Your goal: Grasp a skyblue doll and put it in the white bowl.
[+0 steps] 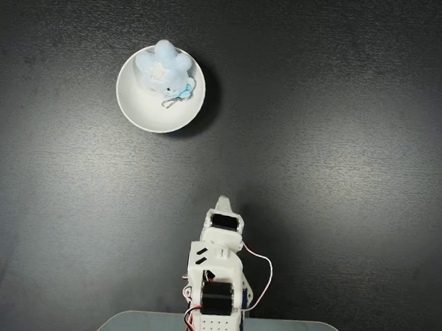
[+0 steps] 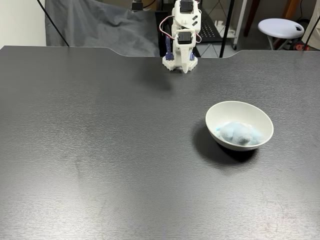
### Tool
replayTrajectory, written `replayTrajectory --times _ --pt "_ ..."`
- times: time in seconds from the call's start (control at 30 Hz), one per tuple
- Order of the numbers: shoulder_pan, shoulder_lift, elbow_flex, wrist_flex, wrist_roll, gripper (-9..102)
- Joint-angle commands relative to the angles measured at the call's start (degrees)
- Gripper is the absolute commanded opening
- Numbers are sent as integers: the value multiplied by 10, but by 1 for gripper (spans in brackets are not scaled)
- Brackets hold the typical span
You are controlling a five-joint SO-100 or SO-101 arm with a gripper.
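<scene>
The skyblue doll lies inside the white bowl, against the bowl's upper wall in that fixed view, its thin cord loop trailing toward the bowl's middle. From the lower side-on fixed view the doll rests on the floor of the bowl. My gripper is folded back near the arm's base, far from the bowl, pointing down at the table with its fingers together and nothing between them. It shows again as the gripper at the table's far edge.
The dark table is bare around the bowl. The arm's base is clamped at the table's edge. Beyond that edge stand a grey cloth, stands and a white stool.
</scene>
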Motion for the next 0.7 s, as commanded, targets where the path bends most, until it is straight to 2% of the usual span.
replayTrajectory --times 0.0,0.1,0.3,0.67 --pt "9 1 1 -13 4 2" --pt "9 1 1 -13 -6 2" --pt "9 1 1 -13 -98 2" --pt "9 1 1 -13 -101 2"
